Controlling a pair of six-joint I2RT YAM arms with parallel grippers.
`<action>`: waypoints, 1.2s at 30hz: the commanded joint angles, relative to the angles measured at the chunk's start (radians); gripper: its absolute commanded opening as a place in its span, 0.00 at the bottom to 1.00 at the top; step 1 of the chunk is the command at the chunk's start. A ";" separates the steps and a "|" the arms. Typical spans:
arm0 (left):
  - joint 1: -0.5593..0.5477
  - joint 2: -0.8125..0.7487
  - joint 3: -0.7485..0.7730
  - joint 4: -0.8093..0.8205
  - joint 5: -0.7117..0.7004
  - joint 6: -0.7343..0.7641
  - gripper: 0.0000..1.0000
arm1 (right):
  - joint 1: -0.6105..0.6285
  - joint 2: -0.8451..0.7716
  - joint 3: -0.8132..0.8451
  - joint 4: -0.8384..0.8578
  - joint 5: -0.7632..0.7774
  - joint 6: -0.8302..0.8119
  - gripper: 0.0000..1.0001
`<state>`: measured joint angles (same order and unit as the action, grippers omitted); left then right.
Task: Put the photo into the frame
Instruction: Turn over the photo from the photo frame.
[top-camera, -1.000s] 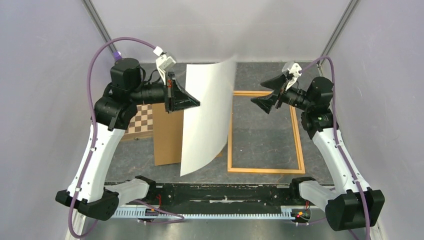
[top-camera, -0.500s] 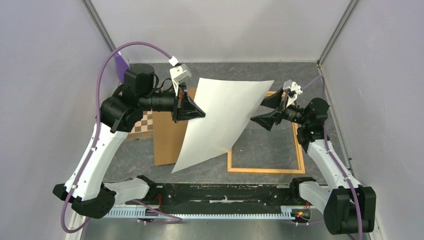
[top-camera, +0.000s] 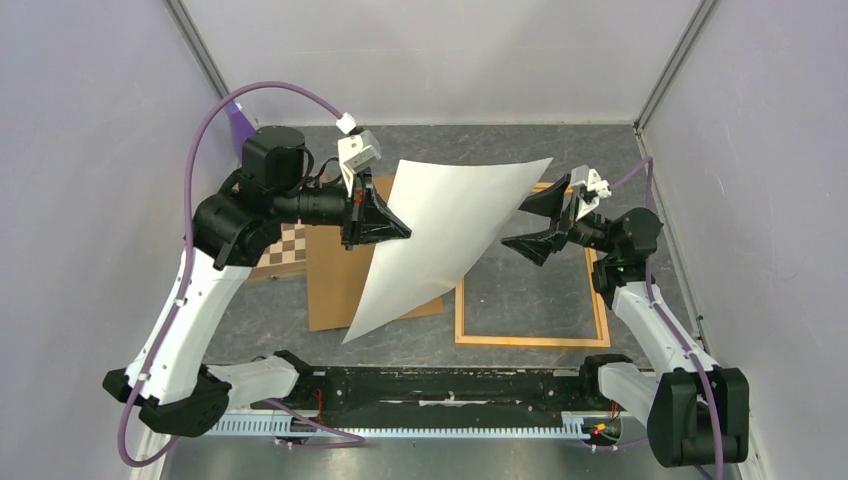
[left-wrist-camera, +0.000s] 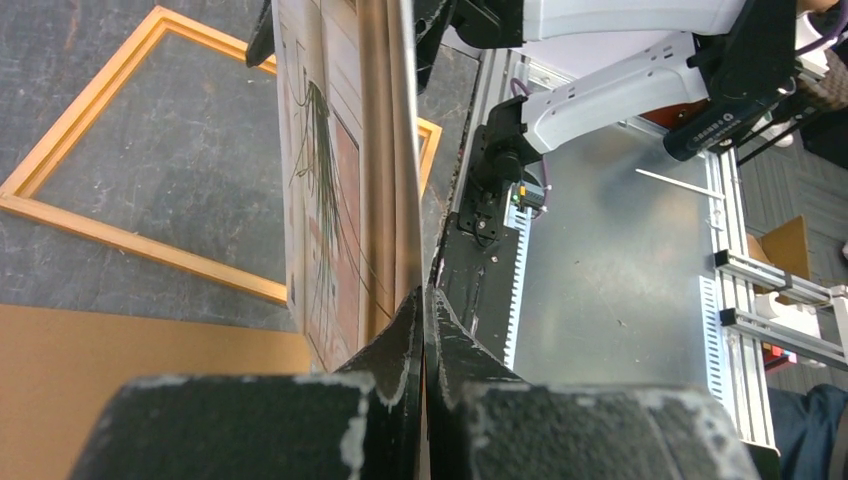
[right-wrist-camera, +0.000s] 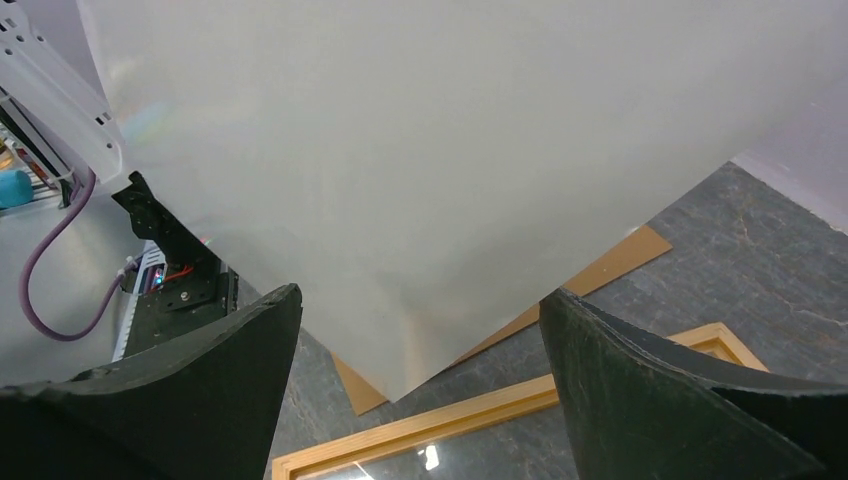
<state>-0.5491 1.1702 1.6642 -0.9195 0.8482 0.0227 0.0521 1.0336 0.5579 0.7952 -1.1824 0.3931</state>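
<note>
The photo (top-camera: 450, 225) hangs tilted in the air over the left part of the frame (top-camera: 530, 341), its white back facing up. My left gripper (top-camera: 397, 228) is shut on its left edge. In the left wrist view the printed side of the photo (left-wrist-camera: 330, 170) runs edge-on away from my left gripper (left-wrist-camera: 424, 296), with a frame rail (left-wrist-camera: 150, 245) on the table behind it. My right gripper (top-camera: 514, 224) stands open at the photo's right edge. From the right wrist, the photo (right-wrist-camera: 400, 150) covers the upper middle of the view ahead of my right gripper (right-wrist-camera: 420, 293).
A brown backing board (top-camera: 335, 285) lies on the grey table left of the frame, partly under the photo. A brown-and-white chessboard (top-camera: 285, 248) sits under the left arm. Pale walls close in on three sides. The arm bases and a black rail (top-camera: 440, 385) line the near edge.
The left arm has swung the photo from nearly upright to tilted rightward over the frame. The right gripper has moved in to the photo's right edge, still open.
</note>
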 joint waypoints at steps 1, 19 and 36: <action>-0.008 -0.013 0.049 -0.002 0.067 0.041 0.02 | -0.002 0.015 0.004 0.092 -0.013 0.003 0.91; -0.008 0.008 0.055 -0.018 0.004 0.083 0.02 | 0.003 0.144 -0.037 1.007 -0.114 0.733 0.45; -0.011 0.052 -0.045 0.095 -0.207 0.049 0.02 | -0.046 0.010 0.294 -0.737 0.042 -0.486 0.17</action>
<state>-0.5522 1.1896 1.6547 -0.9092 0.7143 0.0872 0.0090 1.0706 0.7353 0.6380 -1.2297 0.3531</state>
